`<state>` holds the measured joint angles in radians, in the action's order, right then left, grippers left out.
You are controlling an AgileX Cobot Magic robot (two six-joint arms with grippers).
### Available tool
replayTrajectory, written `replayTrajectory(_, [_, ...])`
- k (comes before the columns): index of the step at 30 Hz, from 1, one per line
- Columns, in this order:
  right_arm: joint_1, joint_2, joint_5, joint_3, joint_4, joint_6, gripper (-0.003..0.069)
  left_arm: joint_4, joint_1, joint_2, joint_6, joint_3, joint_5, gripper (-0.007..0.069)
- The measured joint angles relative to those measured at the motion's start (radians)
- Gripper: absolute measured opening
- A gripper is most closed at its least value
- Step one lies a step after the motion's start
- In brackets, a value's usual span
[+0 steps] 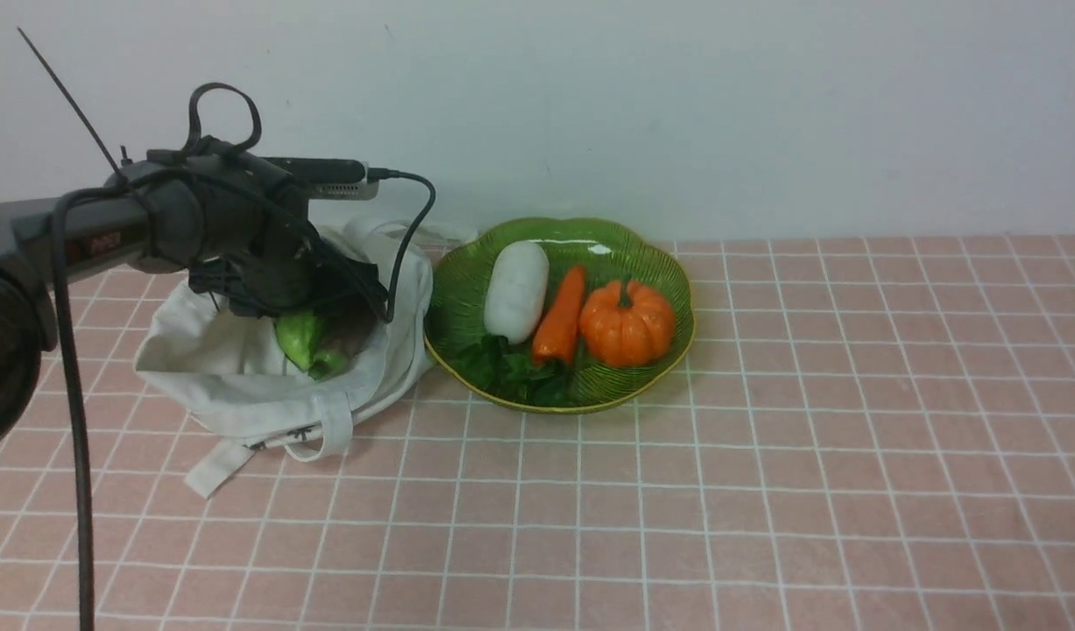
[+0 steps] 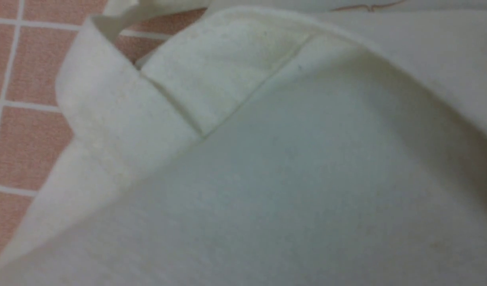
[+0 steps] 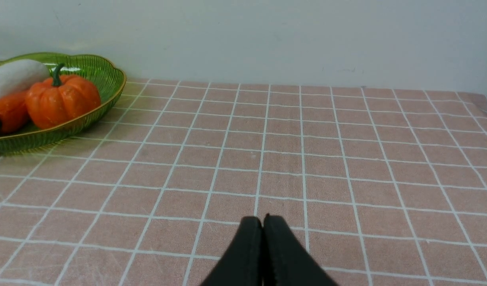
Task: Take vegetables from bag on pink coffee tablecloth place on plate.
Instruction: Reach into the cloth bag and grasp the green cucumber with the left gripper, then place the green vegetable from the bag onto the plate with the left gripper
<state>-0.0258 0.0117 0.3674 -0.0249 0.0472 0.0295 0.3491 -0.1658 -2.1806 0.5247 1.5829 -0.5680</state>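
The off-white bag [image 1: 230, 368] lies open on the pink coffee tablecloth [image 1: 765, 438], left of the green plate [image 1: 467, 272]. In its mouth I see a light green gourd [image 1: 299, 337], with a dark purplish shape [image 1: 355, 326] beside it. My left gripper [image 1: 293, 308] reaches down into the bag's mouth right above the gourd; its fingers are hidden by the wrist and cloth. The left wrist view shows only bag cloth [image 2: 267, 178], a strap and some tablecloth. My right gripper [image 3: 263, 224] hovers over bare tablecloth, shut and empty, right of the plate [image 3: 104, 75].
On the plate lie a white radish [image 1: 517, 291], an orange carrot [image 1: 560, 315], an orange pumpkin [image 1: 626, 322] and dark green leaves [image 1: 511, 368]. A white wall stands close behind the plate and bag. The bag's strap [image 1: 217, 469] trails toward the front.
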Motion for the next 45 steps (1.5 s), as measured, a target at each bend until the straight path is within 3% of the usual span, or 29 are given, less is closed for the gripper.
replayTrajectory(2, [0.000, 0.000, 0.000, 0.000, 0.000, 0.000, -0.0015, 0.004, -0.001, -0.004, 0.003, 0.004, -0.004, 0.0319])
replayTrajectory(9, [0.000, 0.000, 0.000, 0.000, 0.000, 0.000, -0.0015, 0.005, -0.004, 0.009, -0.011, 0.007, -0.076, 0.0319])
replayTrajectory(15, [0.000, 0.000, 0.000, 0.000, 0.000, 0.000, -0.0015, -0.098, -0.006, 0.137, -0.085, -0.004, -0.363, 0.0319])
replayTrajectory(18, [0.000, 0.000, 0.000, 0.000, 0.000, 0.000, -0.0015, -0.182, -0.006, 0.225, -0.176, -0.004, -0.494, 0.0319])
replayTrajectory(25, [0.000, 0.000, 0.000, 0.000, 0.000, 0.000, -0.0015, -0.282, -0.006, 0.327, -0.326, -0.004, -0.644, 0.0319])
replayTrajectory(30, [0.000, 0.000, 0.000, 0.000, 0.000, 0.000, -0.0015, -0.398, -0.019, 0.364, -0.374, -0.004, -0.658, 0.0319])
replayTrajectory(35, [0.000, 0.000, 0.000, 0.000, 0.000, 0.000, -0.0015, -0.593, -0.157, 0.404, -0.456, -0.004, -0.603, 0.0319])
replayTrajectory(41, [0.000, 0.000, 0.000, 0.000, 0.000, 0.000, -0.0015, -0.634, -0.286, 0.323, -0.456, 0.008, -0.319, 0.0319])
replayTrajectory(45, [0.000, 0.000, 0.000, 0.000, 0.000, 0.000, -0.0015, -0.616, -0.295, 0.190, -0.455, 0.104, -0.267, 0.0319])
